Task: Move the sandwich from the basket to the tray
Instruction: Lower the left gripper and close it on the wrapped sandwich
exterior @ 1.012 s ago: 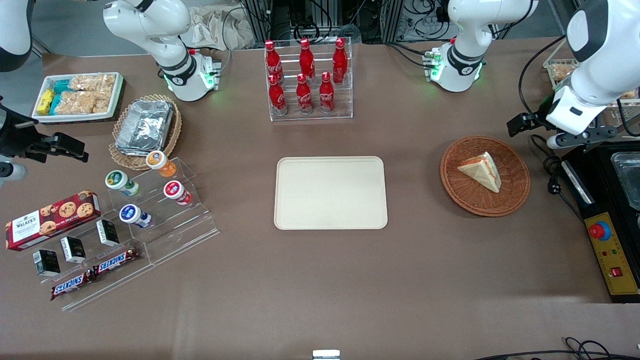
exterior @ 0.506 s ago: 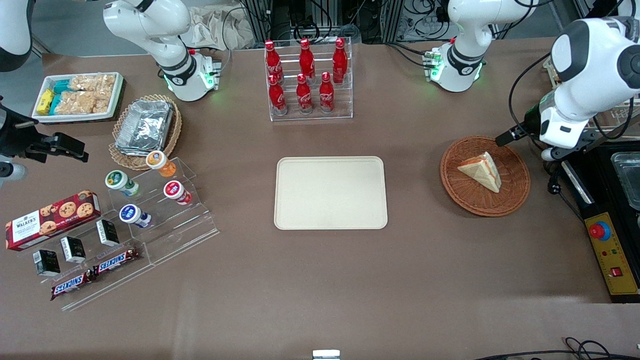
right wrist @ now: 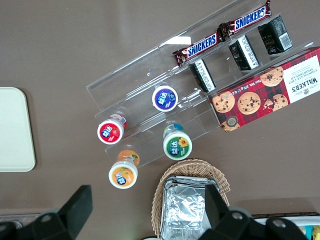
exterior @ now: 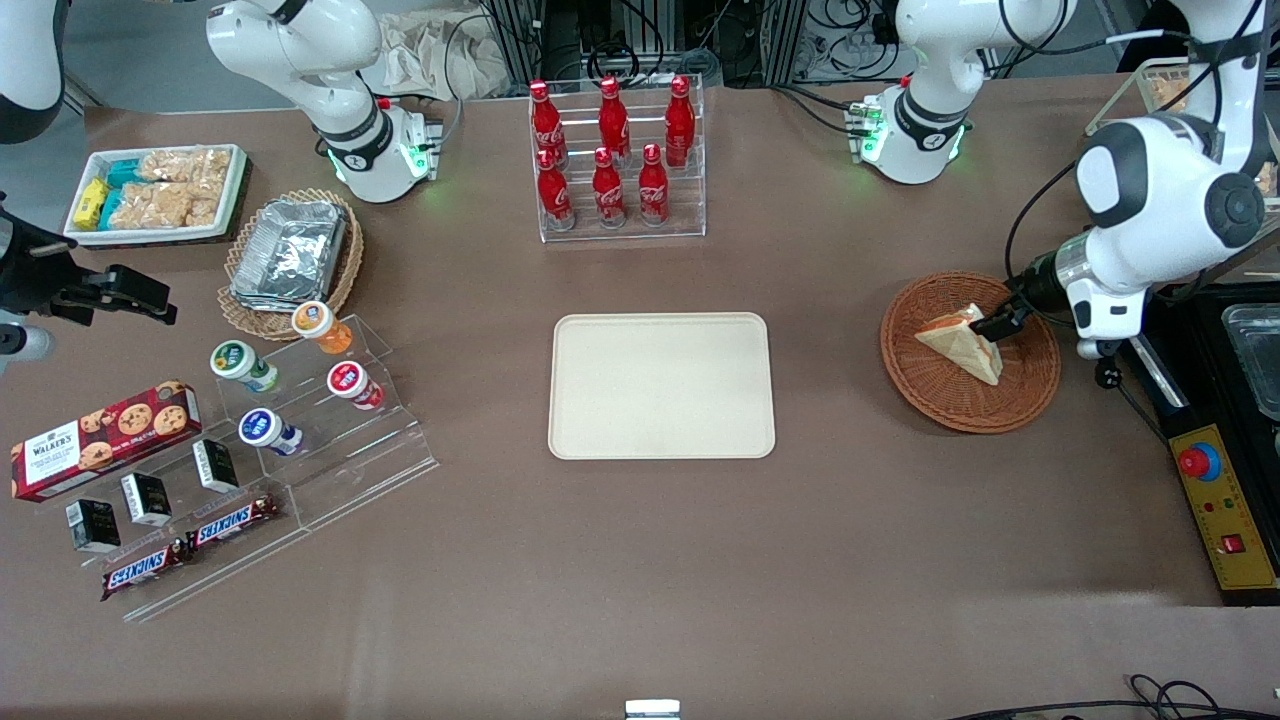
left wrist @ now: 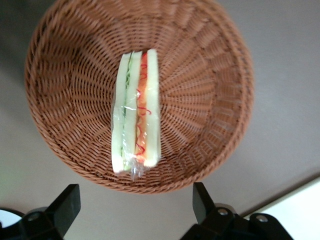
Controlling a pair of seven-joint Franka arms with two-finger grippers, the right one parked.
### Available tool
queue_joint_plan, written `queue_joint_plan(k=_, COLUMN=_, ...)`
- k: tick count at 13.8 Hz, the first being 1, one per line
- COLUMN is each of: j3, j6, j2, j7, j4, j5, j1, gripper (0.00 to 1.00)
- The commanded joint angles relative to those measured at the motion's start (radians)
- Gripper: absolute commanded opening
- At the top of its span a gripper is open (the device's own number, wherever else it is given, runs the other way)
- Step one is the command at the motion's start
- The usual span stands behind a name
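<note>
Above the basket (exterior: 968, 352) I've got the gripper (left wrist: 135, 210) hanging with its jaws spread wide, one finger on each side of the sandwich's line, nothing held. I judge that spread leaves room to straddle the wedge. The sandwich (left wrist: 136, 114) stands on edge in the basket, red and green filling facing up at the wrist camera, so the flat bread faces should be what the pads meet once I descend. Toward the table's middle, well apart from the basket, the tray (exterior: 661, 386) lies bare, ready for the drop.
</note>
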Motion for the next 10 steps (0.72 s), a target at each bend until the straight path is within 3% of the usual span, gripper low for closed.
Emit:
queue_joint_plan(k=1, j3=0.025, j6=0.037, j2=0.045, j7=-0.021, j4=-0.013, j5=-0.056, j1=0.002, gripper=1.00)
queue_joint_plan(k=6, j3=0.026, j6=0.130, j2=0.135, j7=-0.019, j4=-0.039, j5=-0.151, j1=0.002, gripper=1.00)
queue_joint_plan(k=10, j3=0.025, j6=0.227, j2=0.221, j7=-0.016, j4=-0.059, j5=-0.160, j1=-0.001, gripper=1.00)
